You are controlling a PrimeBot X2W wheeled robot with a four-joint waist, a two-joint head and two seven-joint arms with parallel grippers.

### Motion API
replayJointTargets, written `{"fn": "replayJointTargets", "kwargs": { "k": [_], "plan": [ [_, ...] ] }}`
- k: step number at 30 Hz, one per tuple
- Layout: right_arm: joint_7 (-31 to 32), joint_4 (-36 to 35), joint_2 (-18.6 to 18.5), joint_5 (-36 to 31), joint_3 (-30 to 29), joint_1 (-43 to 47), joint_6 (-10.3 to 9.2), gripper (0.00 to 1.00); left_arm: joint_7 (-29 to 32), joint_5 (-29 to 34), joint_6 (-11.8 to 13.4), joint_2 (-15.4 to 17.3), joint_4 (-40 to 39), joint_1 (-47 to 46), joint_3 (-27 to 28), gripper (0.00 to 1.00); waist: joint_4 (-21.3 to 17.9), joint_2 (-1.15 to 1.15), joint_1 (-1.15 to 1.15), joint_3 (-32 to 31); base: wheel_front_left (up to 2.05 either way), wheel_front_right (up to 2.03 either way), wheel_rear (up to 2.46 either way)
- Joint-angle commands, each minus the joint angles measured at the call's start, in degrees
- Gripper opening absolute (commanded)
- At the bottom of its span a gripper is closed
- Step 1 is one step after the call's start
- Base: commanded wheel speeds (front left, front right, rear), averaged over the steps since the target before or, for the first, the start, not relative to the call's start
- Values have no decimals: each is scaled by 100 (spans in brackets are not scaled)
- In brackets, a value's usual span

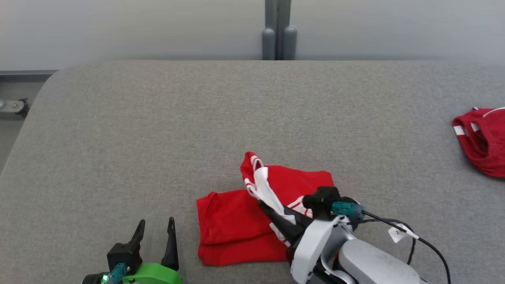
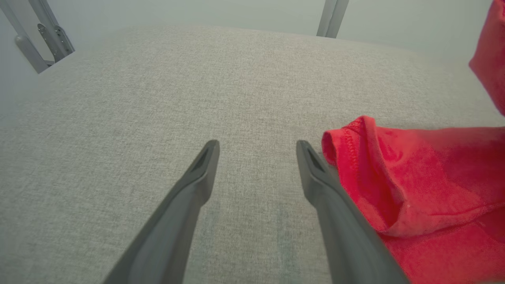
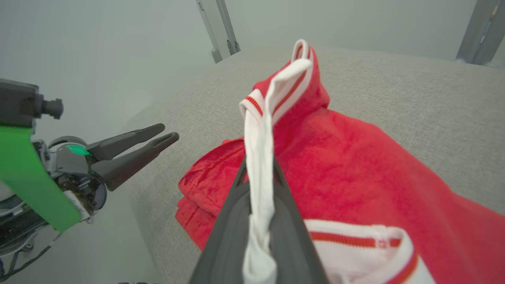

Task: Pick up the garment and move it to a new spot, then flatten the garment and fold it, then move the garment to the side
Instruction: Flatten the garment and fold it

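The right gripper, at the lower centre of the head view, pinches the white-and-red striped trim of the red garment, its two dark fingers closed tight on the band. The garment lies partly folded on the grey padded surface, low in the frame and just right of the left gripper, whose fingers stand wide apart and hold nothing. A second red garment sits at the right edge, well apart.
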Motion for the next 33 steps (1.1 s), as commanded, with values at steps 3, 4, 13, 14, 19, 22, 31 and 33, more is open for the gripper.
{"fn": "replayJointTargets", "kwargs": {
  "k": [3, 4, 13, 14, 19, 22, 31, 33],
  "plan": [
    [-59, 352, 168, 75, 396, -333, 0, 0, 3, -51, 34, 16, 14, -90, -82, 100, 548, 0, 0, 97, 0, 0, 0],
    [-100, 479, 215, 148, 463, -388, -1, 0, 3, -66, 49, 17, 8, -93, -100, 100, 618, 0, 0, 112, 0, 0, 0],
    [-487, 1461, 643, 446, 831, -898, -1, 100, 3, -138, 109, 15, -32, -26, -141, 100, 880, 0, 0, 193, 0, 0, 0],
    [-542, 1459, 663, 487, 815, -941, -1, 100, 3, -145, 115, 15, -35, -20, -129, 100, 863, 0, 0, 194, 0, 0, 0],
    [-673, 1378, 629, 623, 475, -1059, -1, 100, 3, -164, 167, 15, -79, -49, -42, 100, 697, 0, 0, 187, 0, 0, 0],
    [-681, 1082, 460, 426, -354, -979, -1, 100, 3, -129, 182, 16, -121, -70, 23, 100, 533, 0, 0, 163, 0, 0, 0],
    [-674, 384, 183, -1080, -2992, 294, -1, 100, 3, 139, 220, 15, -397, 59, 338, 100, 56, 0, 0, -37, 0, 0, 0],
    [-674, 275, 255, -1381, -3461, 617, -1, 100, 3, 197, 229, 16, -469, 109, 421, 100, -59, 0, 0, -94, 0, 0, 0]
  ]
}}
